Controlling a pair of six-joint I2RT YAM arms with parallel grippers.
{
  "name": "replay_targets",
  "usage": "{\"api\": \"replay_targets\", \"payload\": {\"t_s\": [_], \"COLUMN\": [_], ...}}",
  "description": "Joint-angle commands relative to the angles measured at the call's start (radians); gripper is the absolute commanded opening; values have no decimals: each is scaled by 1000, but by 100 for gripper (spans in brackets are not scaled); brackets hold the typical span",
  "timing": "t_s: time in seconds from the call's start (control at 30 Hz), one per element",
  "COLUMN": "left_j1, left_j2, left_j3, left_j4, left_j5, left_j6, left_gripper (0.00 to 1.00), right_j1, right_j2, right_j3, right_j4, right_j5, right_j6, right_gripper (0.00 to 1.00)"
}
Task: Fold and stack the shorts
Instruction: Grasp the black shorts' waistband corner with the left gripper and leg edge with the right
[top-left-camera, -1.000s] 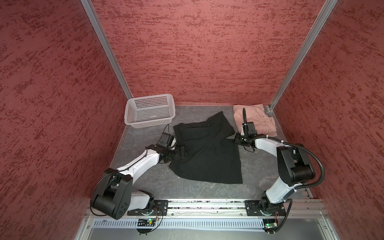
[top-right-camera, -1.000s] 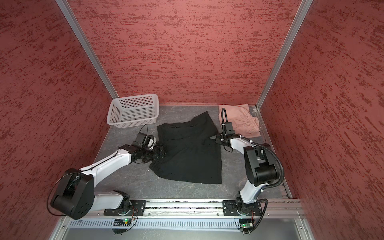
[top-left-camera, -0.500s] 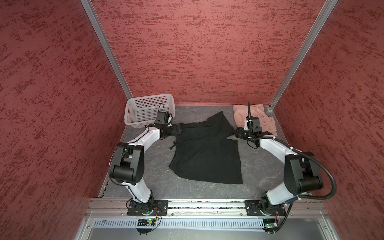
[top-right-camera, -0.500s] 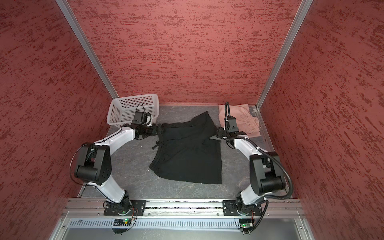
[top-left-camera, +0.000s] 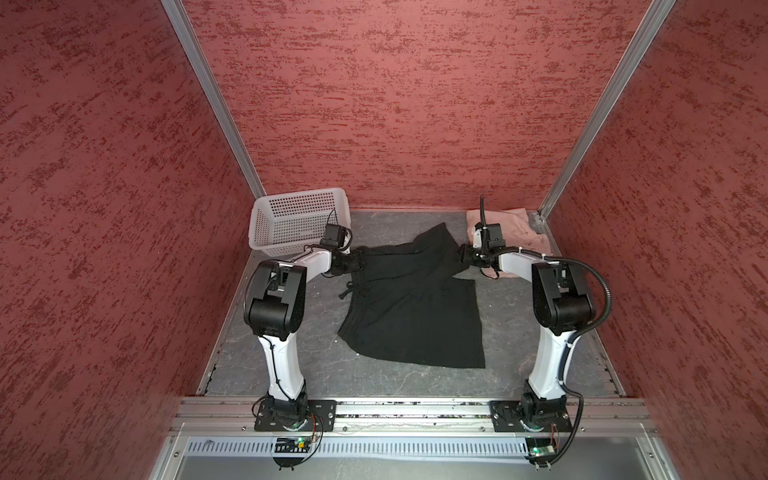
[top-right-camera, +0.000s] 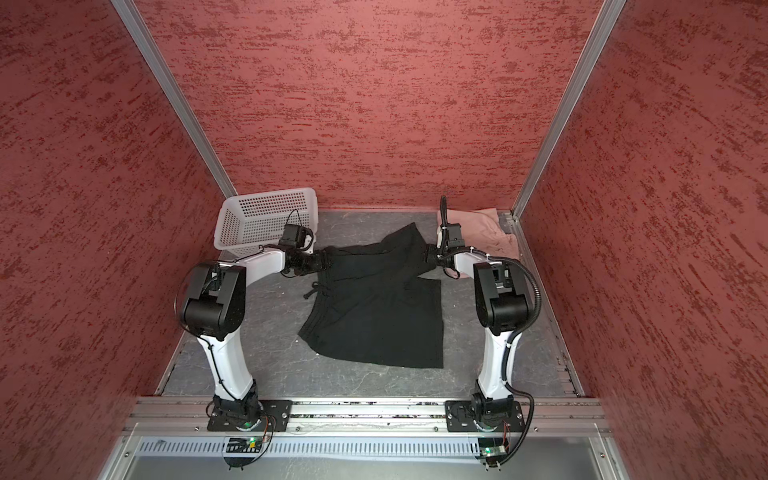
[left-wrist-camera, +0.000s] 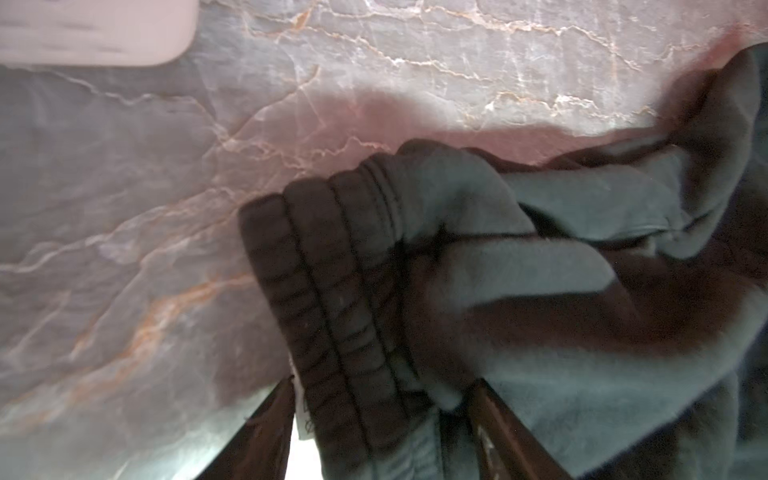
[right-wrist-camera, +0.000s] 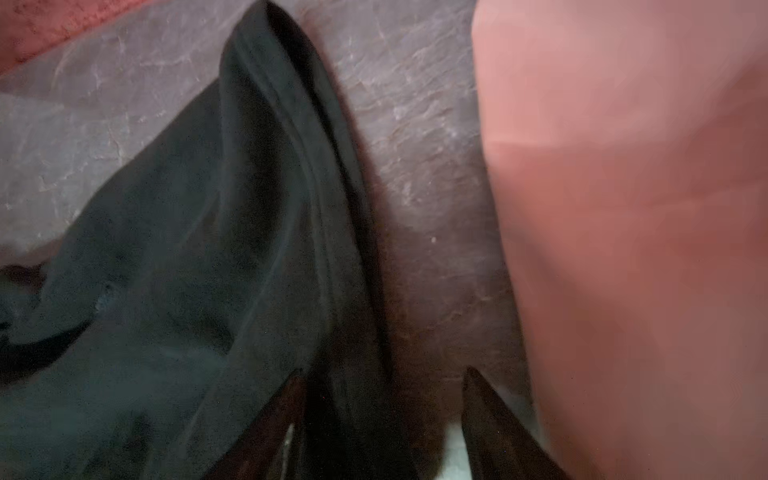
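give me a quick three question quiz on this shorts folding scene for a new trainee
1. True or false: the dusty pink cloth shorts lie outside the white perforated plastic basket.
2. In the left wrist view, which part of the black cloth shorts sits between the fingers of the left end effector? A) the drawstring B) the ribbed waistband C) a leg hem
3. Short answer: which arm's end effector is nearer the basket?

Key: 1 true; 2 B; 3 the left arm's.
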Motion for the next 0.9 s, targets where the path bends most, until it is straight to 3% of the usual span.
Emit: {"api": "replay_targets", "payload": {"t_s": [0.0, 0.03, 0.07, 0.13, 0.4, 0.5, 0.63, 0.73, 0.8, 0.87], "left_j1": [-3, -1, -1, 4, 4, 5, 6, 6, 6, 7], "left_j2": [37, 48, 56, 64, 4, 7, 13, 21, 29, 37], "left_j3": [37, 47, 59, 85, 103, 117, 120, 124, 133, 146], "left_j4": [21, 19, 11, -13, -34, -62, -74, -72, -75, -80], "left_j5": [-3, -5, -5, -11, -67, -101, -118, -117, -116, -114], "left_j6": [25, 27, 29, 35, 68, 79, 82, 82, 83, 82], "left_gripper": [51, 37, 24, 1, 0, 0, 0, 0, 0, 0], "right_j1": [-1, 0, -1, -1, 4, 5, 5, 4, 4, 4], "right_j2": [-25, -30, -36, -58, -230, -259, -254, -240, -220, -194], "right_j3": [-27, -32, -30, -17, 7, 68, 129, 117, 117, 134], "right_j4": [77, 81, 69, 25, -92, -245, -470, -522, -507, -481], "right_j5": [-107, -130, -131, -75, 85, 156, 219, 218, 212, 176], "right_j6": [9, 7, 8, -7, -77, -87, -95, -100, -102, -107], "right_gripper": [18, 5, 0, 0, 0, 0, 8, 10, 4, 5]}}
